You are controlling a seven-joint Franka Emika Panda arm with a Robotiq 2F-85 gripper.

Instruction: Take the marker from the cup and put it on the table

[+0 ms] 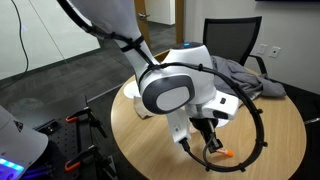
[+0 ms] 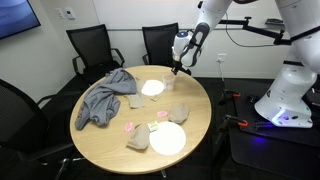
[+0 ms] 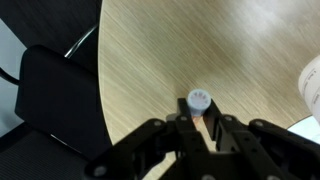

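Above table (image 3: 150, 60), arm (image 1: 165, 92) dwn, jaws on marker (image 3: 201, 101)

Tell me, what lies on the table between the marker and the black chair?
Nothing; the wrist view shows bare table from the marker to the edge by the chair.

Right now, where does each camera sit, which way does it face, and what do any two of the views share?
An exterior view: close behind the arm, looking down over it onto the round table; arm and tool fill the middle.
An exterior view: across the table, facing the robot's base; arm and tool show.
Wrist view: above the table's edge, looking down; the tool holds the marker.
Shared: both exterior views show the grey cloth, table and tool.
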